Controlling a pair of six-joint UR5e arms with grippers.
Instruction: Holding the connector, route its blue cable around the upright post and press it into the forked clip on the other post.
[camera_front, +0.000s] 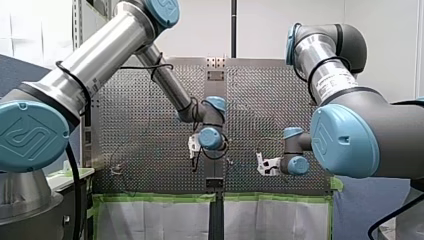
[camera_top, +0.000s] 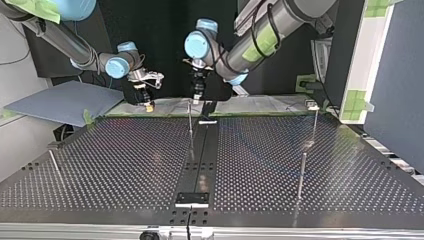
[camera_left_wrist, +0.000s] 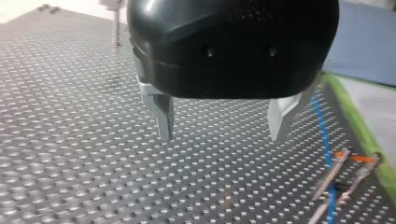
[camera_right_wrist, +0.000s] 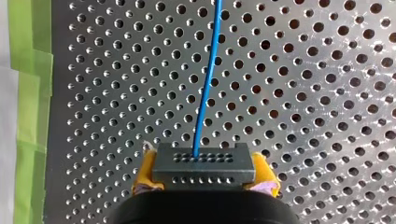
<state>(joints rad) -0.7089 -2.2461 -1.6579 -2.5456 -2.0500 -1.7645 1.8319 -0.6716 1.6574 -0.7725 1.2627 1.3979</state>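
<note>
In the right wrist view my right gripper (camera_right_wrist: 204, 171) is shut on a dark grey connector (camera_right_wrist: 203, 165), which sits between its yellow pads (camera_right_wrist: 144, 173). A thin blue cable (camera_right_wrist: 208, 79) leaves the connector and runs straight ahead over the perforated table. My left gripper (camera_left_wrist: 223, 134) hangs a little above the table with its metal fingers (camera_left_wrist: 164, 116) open and nothing between them. Beside it the blue cable (camera_left_wrist: 323, 128) runs past a forked metal clip (camera_left_wrist: 343, 175) with an orange piece. In the top view my right gripper (camera_top: 146, 100) is at the far left and my left gripper (camera_top: 197, 92) is near an upright post (camera_top: 190, 125).
Further thin posts stand at the top view's right (camera_top: 315, 122) (camera_top: 301, 172) and left (camera_top: 54, 164). A black rail (camera_top: 200, 155) runs down the table's middle. Green tape (camera_right_wrist: 28, 93) edges the table beside my right gripper.
</note>
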